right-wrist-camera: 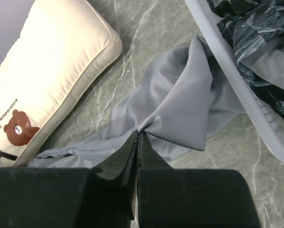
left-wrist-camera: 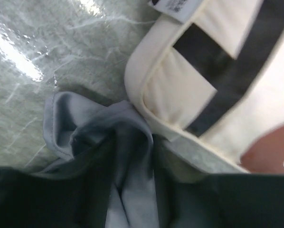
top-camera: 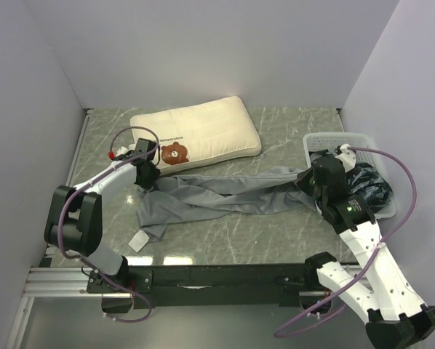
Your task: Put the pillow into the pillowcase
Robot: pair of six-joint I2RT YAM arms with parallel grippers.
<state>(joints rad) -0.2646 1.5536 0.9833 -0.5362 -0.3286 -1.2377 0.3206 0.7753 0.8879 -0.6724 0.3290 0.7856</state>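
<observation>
The cream-white pillow (top-camera: 203, 134) lies at the back of the table, its brown bear face at the left end. The grey pillowcase (top-camera: 225, 195) is stretched in a crumpled band between my two grippers, its white tag (top-camera: 139, 241) lying at the front left. My left gripper (top-camera: 146, 177) is closing on a bunched end of the pillowcase (left-wrist-camera: 127, 142), right beside the pillow's corner (left-wrist-camera: 170, 95). My right gripper (right-wrist-camera: 138, 133) is shut, its tips pinching a fold of the pillowcase (right-wrist-camera: 180, 104) next to the basket; in the top view it (top-camera: 305, 182) holds the right end.
A white plastic basket (top-camera: 334, 138) with dark patterned cloth stands at the right, close to my right gripper; its wall (right-wrist-camera: 256, 111) shows in the right wrist view. Grey walls enclose the table on the left, back and right.
</observation>
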